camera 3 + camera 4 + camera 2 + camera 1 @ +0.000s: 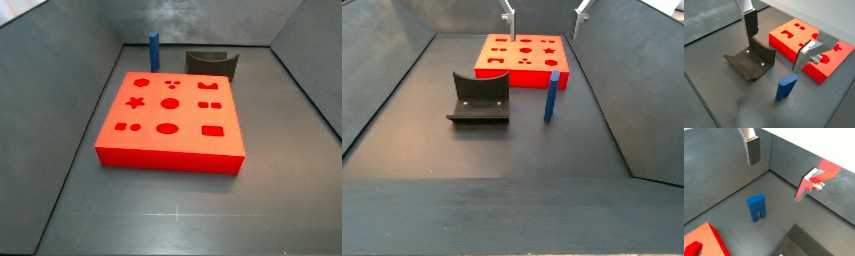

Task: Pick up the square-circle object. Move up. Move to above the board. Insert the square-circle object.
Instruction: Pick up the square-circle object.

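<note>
The square-circle object (551,97) stands upright on the worktop (489,150), just beside the board (170,112) and near the dark grey holder (478,98). Risk: the tall, slim peg could tip if one finger (750,23) touches it first — likely with an off-centre descent. The gripper (777,41) hovers above the peg, well clear of it, jaws wide open and holding nothing.

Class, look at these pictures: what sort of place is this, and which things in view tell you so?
Probably a robot test bench: a grey walled bin holding a red board of shaped holes, an upright blue peg and a dark curved holder, with the open gripper above, holding nothing.
</note>
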